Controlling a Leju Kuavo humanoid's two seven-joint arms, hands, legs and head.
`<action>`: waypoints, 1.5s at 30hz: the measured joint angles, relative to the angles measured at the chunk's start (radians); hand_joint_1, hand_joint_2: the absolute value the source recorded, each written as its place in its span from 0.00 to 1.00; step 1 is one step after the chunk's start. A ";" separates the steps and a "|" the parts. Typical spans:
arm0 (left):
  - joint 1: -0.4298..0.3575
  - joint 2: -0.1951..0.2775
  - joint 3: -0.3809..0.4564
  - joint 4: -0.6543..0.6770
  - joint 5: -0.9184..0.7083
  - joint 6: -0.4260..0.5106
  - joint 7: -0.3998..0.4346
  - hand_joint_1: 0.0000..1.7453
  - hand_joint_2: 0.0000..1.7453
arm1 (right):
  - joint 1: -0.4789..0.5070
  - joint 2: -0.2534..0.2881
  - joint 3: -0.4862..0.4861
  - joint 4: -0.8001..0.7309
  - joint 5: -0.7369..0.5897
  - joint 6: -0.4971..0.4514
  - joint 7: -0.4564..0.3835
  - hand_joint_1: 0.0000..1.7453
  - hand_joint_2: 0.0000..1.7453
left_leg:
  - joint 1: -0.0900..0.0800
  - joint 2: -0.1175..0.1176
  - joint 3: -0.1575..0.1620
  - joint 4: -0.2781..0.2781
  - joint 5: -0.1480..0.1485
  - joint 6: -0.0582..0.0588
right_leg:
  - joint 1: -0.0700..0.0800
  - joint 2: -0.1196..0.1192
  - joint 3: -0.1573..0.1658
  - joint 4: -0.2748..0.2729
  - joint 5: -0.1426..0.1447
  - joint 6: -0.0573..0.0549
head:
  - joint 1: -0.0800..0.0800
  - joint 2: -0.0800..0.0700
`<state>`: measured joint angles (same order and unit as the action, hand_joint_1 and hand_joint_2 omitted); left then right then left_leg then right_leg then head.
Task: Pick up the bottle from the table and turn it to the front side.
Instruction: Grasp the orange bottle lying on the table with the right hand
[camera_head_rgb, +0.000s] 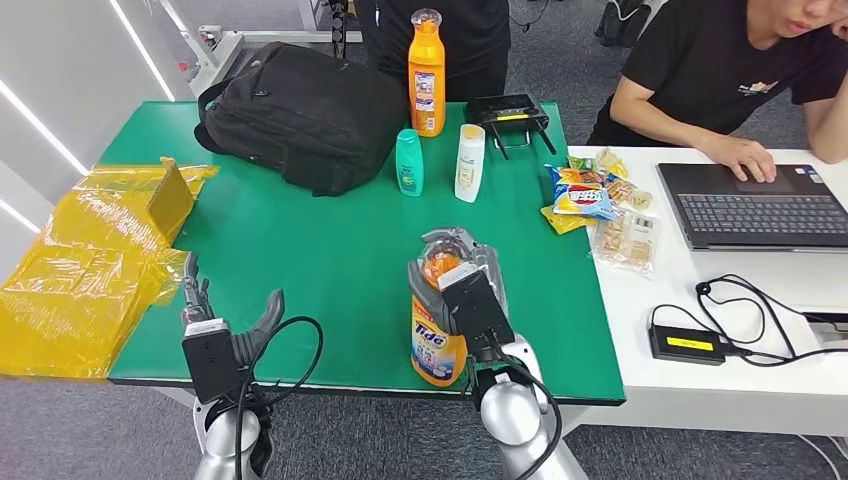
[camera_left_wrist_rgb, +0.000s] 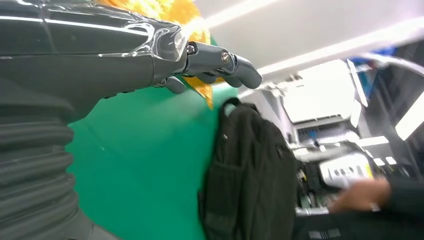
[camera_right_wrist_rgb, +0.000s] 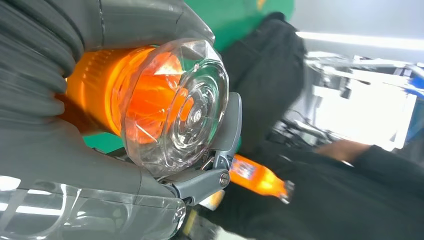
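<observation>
Gripping the orange Tide bottle with my right hand at the near edge of the green table, fingers wrapped round its upper body just under the cap. Bottle is upright or close to it, with its base down at the table's front lip; whether it touches the top, I can't tell. Open green stretches ahead of it and to its left up to the black backpack; to its right the green runs out fast and a white table butts against it, with snack packets lying across the seam.

My left hand hovers over the near-left part of the table, holding nothing, fingers spread, yellow wrapped packages just beside it on the left edge.

Far side, big to small: backpack, a tall orange bottle, a white bottle, a green bottle, all upright.

Held bottle: orange body, blue Tide label facing me, clear faceted cap over an orange neck. My hand and wrist camera cover most of the upper half, so the handle side is hidden. A person sits at a laptop, cut off by the frame.
</observation>
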<state>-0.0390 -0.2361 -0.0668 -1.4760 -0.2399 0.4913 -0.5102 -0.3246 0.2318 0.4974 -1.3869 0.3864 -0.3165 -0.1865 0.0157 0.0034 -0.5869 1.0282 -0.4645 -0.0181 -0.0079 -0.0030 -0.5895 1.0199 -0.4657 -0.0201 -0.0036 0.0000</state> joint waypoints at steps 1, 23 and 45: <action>0.000 0.000 -0.010 -0.002 -0.011 -0.022 0.002 0.00 0.00 | -0.021 -0.001 -0.009 0.006 0.002 -0.001 -0.014 1.00 1.00 | 0.000 0.000 0.000 0.000 0.000 0.000 | 0.000 0.000 0.000 0.000 0.000 0.000 | 0.000 0.000; -0.010 0.051 -0.217 -0.069 0.037 -0.240 0.028 0.00 0.00 | -0.340 -0.036 -0.146 0.188 -0.044 0.091 -0.106 1.00 1.00 | -0.001 0.000 -0.003 0.001 0.001 0.000 | -0.001 0.001 -0.004 0.001 0.001 0.001 | 0.000 0.000; -0.026 0.088 -0.241 -0.063 0.136 -0.305 0.028 0.00 0.00 | -0.618 0.112 0.132 0.394 -0.636 0.407 -0.074 1.00 1.00 | 0.000 0.000 -0.008 0.001 0.001 -0.001 | 0.000 0.001 -0.008 0.002 0.001 0.001 | 0.000 0.000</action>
<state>-0.0651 -0.1481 -0.3079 -1.5387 -0.1043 0.1859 -0.4826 -0.9425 0.3441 0.6296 -0.9933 -0.2498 0.0903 -0.2603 0.0152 0.0039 -0.5950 1.0295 -0.4635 -0.0188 -0.0077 -0.0018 -0.5975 1.0224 -0.4644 -0.0193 -0.0034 0.0000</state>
